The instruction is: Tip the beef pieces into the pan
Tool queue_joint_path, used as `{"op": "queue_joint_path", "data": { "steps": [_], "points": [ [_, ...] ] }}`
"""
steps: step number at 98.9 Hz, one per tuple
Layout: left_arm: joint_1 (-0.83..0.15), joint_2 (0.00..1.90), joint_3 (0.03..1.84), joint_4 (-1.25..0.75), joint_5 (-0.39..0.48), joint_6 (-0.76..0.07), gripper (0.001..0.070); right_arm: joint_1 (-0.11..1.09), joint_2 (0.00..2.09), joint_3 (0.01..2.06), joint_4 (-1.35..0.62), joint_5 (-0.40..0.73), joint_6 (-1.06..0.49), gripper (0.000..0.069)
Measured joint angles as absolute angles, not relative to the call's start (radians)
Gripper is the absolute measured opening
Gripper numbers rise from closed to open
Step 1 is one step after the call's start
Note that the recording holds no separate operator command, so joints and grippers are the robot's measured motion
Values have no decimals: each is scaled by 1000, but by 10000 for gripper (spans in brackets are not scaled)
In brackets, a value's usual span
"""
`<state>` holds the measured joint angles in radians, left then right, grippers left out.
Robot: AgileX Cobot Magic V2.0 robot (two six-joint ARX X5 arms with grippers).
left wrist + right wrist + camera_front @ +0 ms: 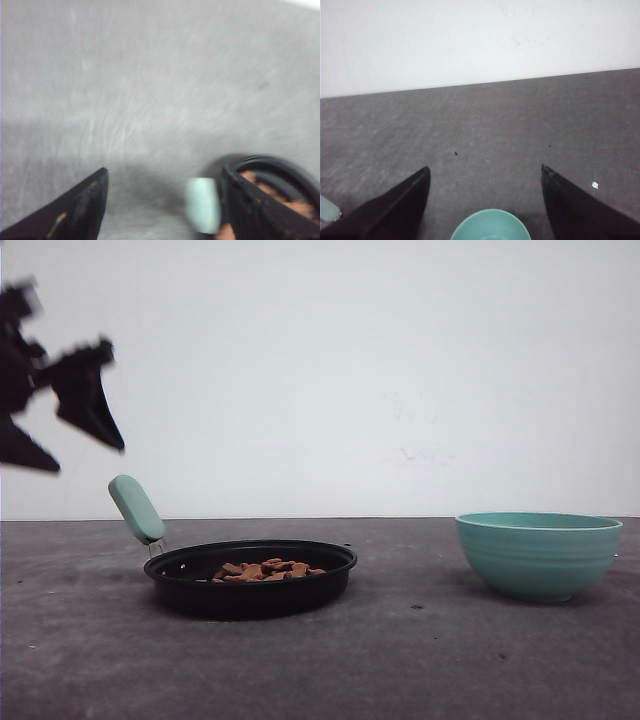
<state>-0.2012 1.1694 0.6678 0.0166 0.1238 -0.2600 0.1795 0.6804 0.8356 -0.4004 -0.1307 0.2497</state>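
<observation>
Resting in the pan [250,592], beef pieces [266,570] below-right of left pincer [62,430], spread wide, empty

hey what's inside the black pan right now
The shallow round black pan with the mint-green handle holds a low heap of small reddish-brown beef pieces near its middle. The near wall hides the pan's floor and the bottom of the heap.
</observation>
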Motion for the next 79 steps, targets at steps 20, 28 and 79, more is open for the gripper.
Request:
{"op": "queue_joint_path", "data": {
  "steps": [20,28,79],
  "points": [
    [-245,877,668,-93,138,-241,432,179,680,836,-435,-131,214,436],
    [-265,763,668,-146,156,-234,432,179,674,836,-466,-131,209,436],
    [-301,404,668,-485,156,-185,68,179,609,836,-514,-132,197,42]
  ]
}}
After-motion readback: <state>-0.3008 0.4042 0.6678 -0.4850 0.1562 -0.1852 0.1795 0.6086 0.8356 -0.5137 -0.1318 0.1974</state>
